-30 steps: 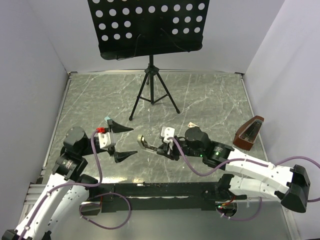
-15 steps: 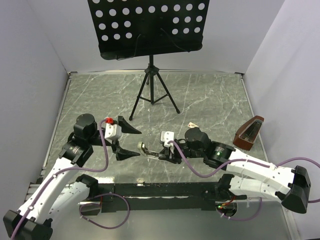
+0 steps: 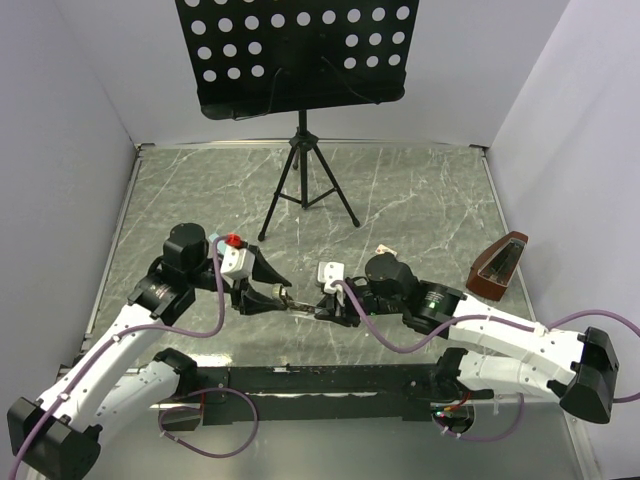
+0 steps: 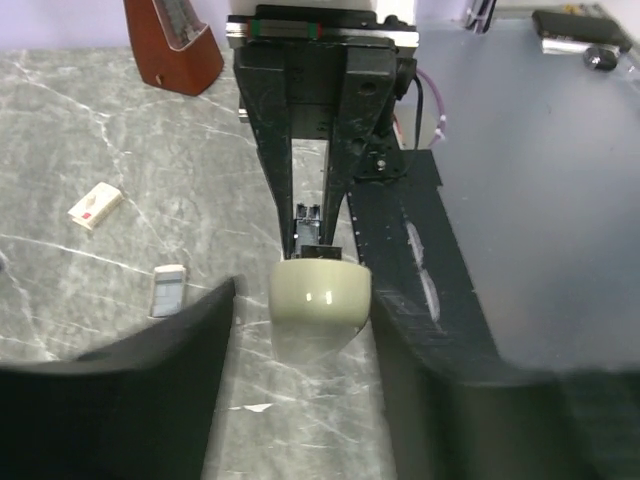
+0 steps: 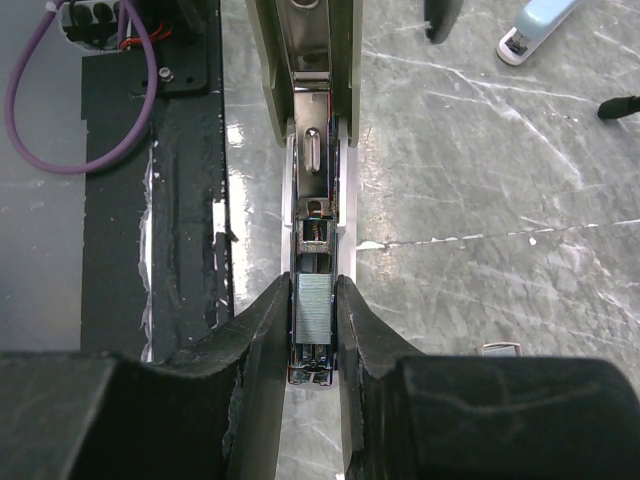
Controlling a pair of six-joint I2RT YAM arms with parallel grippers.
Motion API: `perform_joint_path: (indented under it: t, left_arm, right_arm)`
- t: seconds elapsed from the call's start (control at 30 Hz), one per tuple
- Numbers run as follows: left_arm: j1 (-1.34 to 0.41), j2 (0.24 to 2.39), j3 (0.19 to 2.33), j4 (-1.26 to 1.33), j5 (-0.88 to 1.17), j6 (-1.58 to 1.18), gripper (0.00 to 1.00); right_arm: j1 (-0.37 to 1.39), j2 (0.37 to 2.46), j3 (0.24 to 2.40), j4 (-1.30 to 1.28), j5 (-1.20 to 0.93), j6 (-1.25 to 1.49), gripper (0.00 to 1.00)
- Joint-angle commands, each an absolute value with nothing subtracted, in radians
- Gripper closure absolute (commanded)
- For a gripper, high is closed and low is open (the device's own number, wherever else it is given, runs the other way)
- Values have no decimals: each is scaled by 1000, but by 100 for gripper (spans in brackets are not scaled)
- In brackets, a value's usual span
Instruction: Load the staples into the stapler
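My right gripper [image 5: 313, 296] is shut on the base of a cream stapler [image 5: 315, 170], which is open with its lid raised. A silvery-grey staple strip [image 5: 313, 312] lies in the magazine between my fingers. In the top view the right gripper [image 3: 326, 304] holds the stapler [image 3: 291, 297] well above the table. My left gripper [image 3: 274, 287] is open, with a jaw on each side of the stapler's rounded cream lid end [image 4: 320, 295]. In its wrist view the left gripper [image 4: 300, 335] does not touch the stapler. A tiny white-and-tan staple box [image 4: 168, 288] lies on the table.
A second small white box [image 4: 95, 205] lies further out, also seen in the top view [image 3: 383, 250]. A brown metronome [image 3: 497, 268] stands at the right. A music stand tripod [image 3: 303, 190] stands at the back. A light blue stapler [image 5: 535, 25] lies beyond the grippers. A black strip [image 3: 320, 380] runs along the front edge.
My left arm has swung right and forward, so its open jaws now straddle the stapler's lid end. The right gripper has shifted slightly left with the stapler.
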State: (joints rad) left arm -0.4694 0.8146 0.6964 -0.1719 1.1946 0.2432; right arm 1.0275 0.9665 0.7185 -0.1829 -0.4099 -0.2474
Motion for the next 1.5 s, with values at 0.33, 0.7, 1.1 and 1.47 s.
perform_joint_path:
  t: [0.33,0.7,1.1,1.47]
  left_arm:
    - [-482,730,674,-20,1027,95,99]
    - [-483,511,450,339,661,-228,99]
    - [-483,491,408,394,635,-235,99]
    - [-482,506,407,417,652,-238,99]
  right_arm:
    - [1000,948,701,-20,-393,-177,64]
    - [668,805,465,391,-667,252,19]
    - [618,882,396,586,-454,610,22]
    - [618,1003,374,769,-452,765,30]
